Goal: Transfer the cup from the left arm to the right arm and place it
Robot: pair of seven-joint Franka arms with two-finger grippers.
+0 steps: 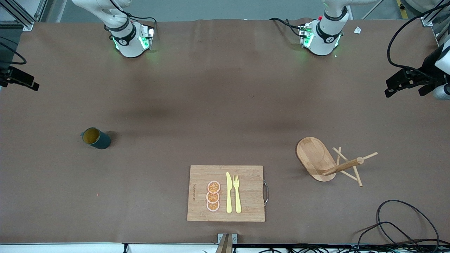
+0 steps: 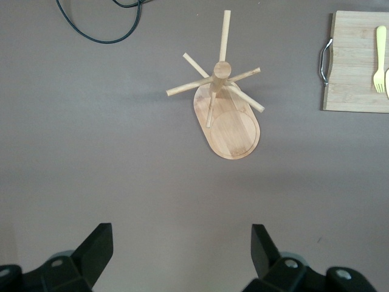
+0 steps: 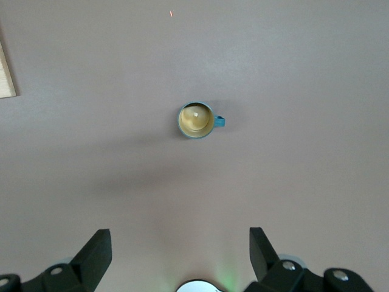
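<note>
Plainly, nothing has been grasped yet: the cup stands upright on the brown counter toward the right arm's end, alone and well apart from everything else, its yellow inside showing and its small handle turned away from the cutting board. The right tool hangs high over the counter near that end with its fingers spread apart and empty, the cup in plain sight below it; the left tool, likewise spread and empty, hangs over the other end, looking down on the wooden mug tree. The chief risk lies in that layout: the task names the left arm as the first to take the cup, yet the cup sits at the right arm's end, so the left arm would likely have to reach across much of the counter, and a stretched approach could clip the rim and tip the cup or close off-centre on its smooth wall. A handover in mid-air could also fail if one tool lets go before the other has a firm hold. The cutting board, nearer the front camera, carries three orange slices, a yellow knife and a yellow fork; none of it blocks the cup. Loose cables lie near the left arm's end.
</note>
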